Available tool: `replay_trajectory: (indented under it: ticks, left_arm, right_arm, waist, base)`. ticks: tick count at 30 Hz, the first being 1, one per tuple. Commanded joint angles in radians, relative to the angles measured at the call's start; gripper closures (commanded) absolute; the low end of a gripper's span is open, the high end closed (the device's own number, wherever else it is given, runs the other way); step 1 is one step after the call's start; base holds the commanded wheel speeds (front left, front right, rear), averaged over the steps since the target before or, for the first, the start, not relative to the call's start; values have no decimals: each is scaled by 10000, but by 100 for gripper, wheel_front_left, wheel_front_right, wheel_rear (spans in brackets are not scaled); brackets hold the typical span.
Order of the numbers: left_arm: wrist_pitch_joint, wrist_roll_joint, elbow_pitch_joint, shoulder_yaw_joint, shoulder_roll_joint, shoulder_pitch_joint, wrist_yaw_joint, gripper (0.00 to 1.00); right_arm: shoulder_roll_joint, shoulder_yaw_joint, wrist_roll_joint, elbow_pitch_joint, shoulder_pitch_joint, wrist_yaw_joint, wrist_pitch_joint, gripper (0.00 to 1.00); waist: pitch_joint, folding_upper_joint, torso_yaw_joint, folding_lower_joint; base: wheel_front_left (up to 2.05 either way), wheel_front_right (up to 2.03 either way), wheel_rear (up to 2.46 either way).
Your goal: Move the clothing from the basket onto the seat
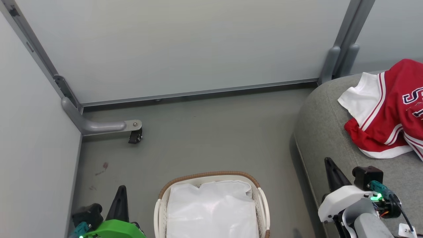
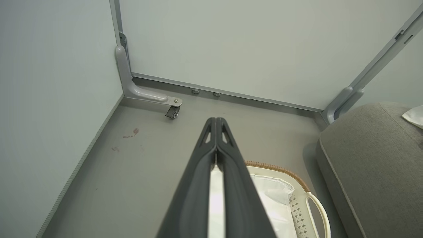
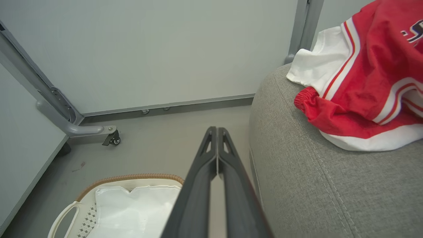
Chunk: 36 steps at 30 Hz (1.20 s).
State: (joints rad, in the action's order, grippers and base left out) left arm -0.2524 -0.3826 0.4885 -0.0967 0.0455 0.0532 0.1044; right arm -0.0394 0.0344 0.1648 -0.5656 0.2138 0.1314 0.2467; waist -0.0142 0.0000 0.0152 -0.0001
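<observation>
head view, clothing (image 1: 386, 112) on seat (image 1: 327, 132), basket (image 1: 211, 177) unladen, both grippers closed

A staged lab test cell rather than a home: behind the basket (image 1: 211, 173) stand plain pale partition panels (image 1: 181, 46) in grey metal frames (image 1: 349, 33), one foot on a castor (image 1: 135, 137), over bare grey floor (image 1: 205, 132). A lone seat (image 1: 324, 132) sits right of the basket.

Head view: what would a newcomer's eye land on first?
The red and white clothing heaped on the grey seat at the right edge stands out most. Next comes the white basket with a brown rim, at bottom centre on the floor, a white liner inside it. The left gripper and right gripper sit shut in the lower corners.
</observation>
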Motion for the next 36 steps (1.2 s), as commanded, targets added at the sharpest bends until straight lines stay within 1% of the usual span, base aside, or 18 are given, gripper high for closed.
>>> replay_trajectory:
  ticks: [1, 5, 6, 11, 12, 14, 36]
  left_arm:
    - [107, -410, -196, 111, 12, 142, 10, 100]
    - [302, -1075, -330, 221, 14, 165, 24, 100]
    - [395, -1397, -398, 270, 15, 173, 32, 100]
    - [661, -2324, -590, 417, 19, 202, 53, 100]
    - [833, -2905, -705, 515, 21, 226, 68, 100]
    - [960, -3337, -786, 586, 23, 246, 78, 100]
    - [1772, -6019, -1298, 1049, 36, 388, 137, 100]
  right_arm:
    - [-64, 118, 462, 192, 217, 0, -131, 100]
    - [-68, 150, 1258, 376, 136, -1, -329, 100]
    - [-70, 151, 1646, 478, 85, -1, -408, 100]
    - [-76, 166, 2743, 757, -44, -2, -641, 100]
    - [-80, 191, 3430, 917, -113, -2, -803, 100]
    - [-82, 214, 3940, 1031, -165, -2, -925, 100]
    - [-101, 389, 7092, 1706, -439, -4, -1723, 100]
  waist:
    - [1, 0, -2, 1]
    - [5, 0, -7, 1]
    - [6, 0, -9, 1]
    - [11, 0, -17, 1]
    - [15, 0, -21, 1]
    - [17, 0, -25, 1]
    - [37, 0, -52, 1]
  base:
    - [0, 0, 0]
    - [0, 0, 0]
    - [0, 0, 0]
    - [0, 0, 0]
    - [0, 0, 0]
    - [0, 0, 0]
    - [0, 0, 0]
